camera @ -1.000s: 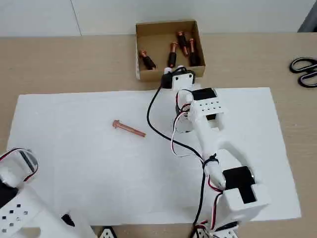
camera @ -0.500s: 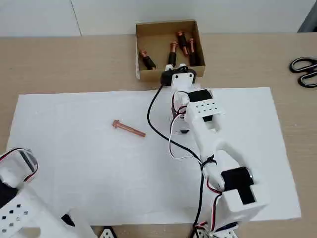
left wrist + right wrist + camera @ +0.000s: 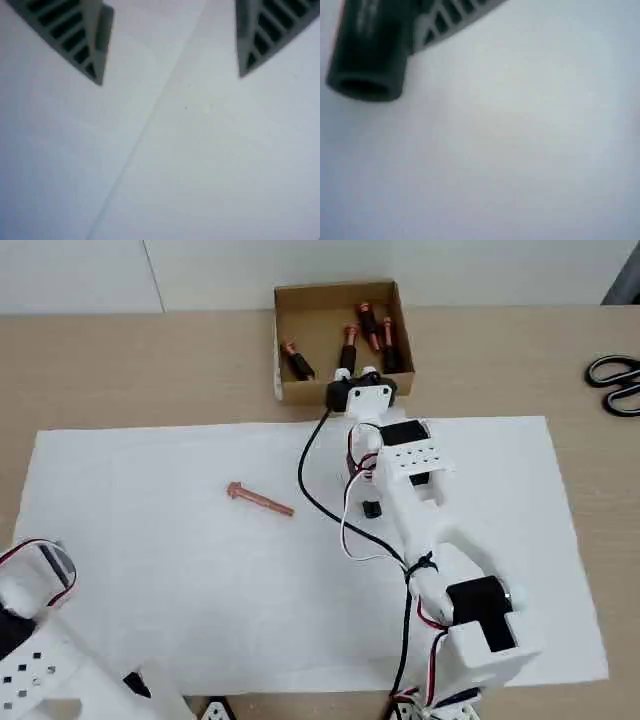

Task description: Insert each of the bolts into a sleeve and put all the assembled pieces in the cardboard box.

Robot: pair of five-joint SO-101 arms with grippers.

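Shifted slightly up-left since a second ago, the right arm (image 3: 420, 502) folds back from the box (image 3: 283, 340) at top, right gripper (image 3: 415, 30) clamped on a sleeve (image 3: 367, 55) above the paper (image 3: 150, 540), right of the bolt (image 3: 260, 499); left gripper (image 3: 171, 72) gapes.

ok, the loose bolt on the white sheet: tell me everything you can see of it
The bolt is copper-coloured and looks like metal, with a wider head at one end and a slim, straight, bare shank. It lies flat and slanted on the white sheet, head toward the sheet's left edge in the high view. Only the sheet touches it. It is outside the cardboard box.
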